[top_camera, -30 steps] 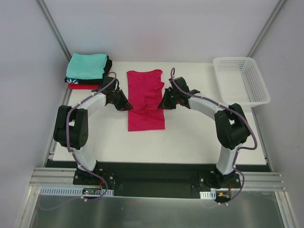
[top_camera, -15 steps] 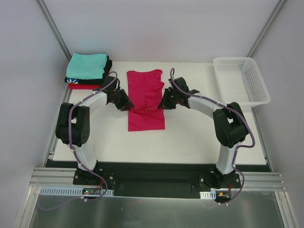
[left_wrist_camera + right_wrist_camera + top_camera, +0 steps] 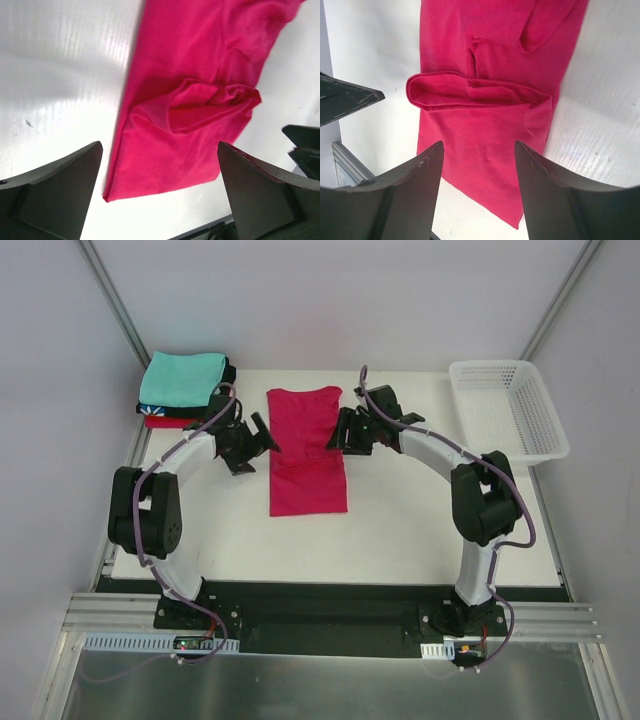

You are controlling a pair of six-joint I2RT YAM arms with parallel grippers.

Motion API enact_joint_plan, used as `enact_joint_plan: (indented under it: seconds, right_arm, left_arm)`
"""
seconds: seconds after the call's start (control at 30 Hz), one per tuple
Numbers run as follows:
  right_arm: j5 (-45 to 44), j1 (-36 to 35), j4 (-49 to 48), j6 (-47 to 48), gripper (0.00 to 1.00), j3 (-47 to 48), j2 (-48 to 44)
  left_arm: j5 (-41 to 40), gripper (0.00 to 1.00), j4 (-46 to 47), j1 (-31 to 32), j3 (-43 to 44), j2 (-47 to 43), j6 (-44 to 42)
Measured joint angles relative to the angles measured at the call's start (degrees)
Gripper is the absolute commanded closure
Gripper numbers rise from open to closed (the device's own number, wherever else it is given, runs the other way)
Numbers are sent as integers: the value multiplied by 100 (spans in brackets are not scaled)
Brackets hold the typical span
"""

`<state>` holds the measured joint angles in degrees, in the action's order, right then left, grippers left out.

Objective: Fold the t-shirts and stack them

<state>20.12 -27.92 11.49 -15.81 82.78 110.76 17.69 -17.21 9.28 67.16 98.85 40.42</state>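
The pink tee (image 3: 308,465) lies mid-frame on the table (image 3: 400,530) as a narrow strip, its long axis running top to bottom of the overhead view. The left claw (image 3: 262,432) sits at its left edge and the right claw (image 3: 340,430) at its right edge, both level with the strip's upper half, so neither arm is nearer; each claw has its jaws apart with nothing between them, and the cloth lies free beneath. Both wrist views show a puffed ridge of cloth across the strip's width, so it is not flat there. The next fold probably runs across the long axis, one short end over the other; that would call for both claws to travel along the strip to the same end and pinch its two corners. The stack sits at upper left, teal tee (image 3: 182,377) on top with a black tee (image 3: 228,375) and a red tee (image 3: 170,422) showing under it, close behind the left arm, which should mind it. The basket (image 3: 520,445) at upper right is well apart; nothing lies between claws and cloth.
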Motion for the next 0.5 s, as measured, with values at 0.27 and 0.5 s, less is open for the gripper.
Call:
enact_joint_plan:
  seconds: [0.27, 0.5]
  right_arm:
    - [94, -52, 133, 114, 73, 79, -13]
    - [24, -195, 249, 170, 98, 76, -15]
  left_arm:
    - [-72, 1, -83, 55, -212, -931, -17]
    - [-361, 13, -127, 743, -299, -721, -33]
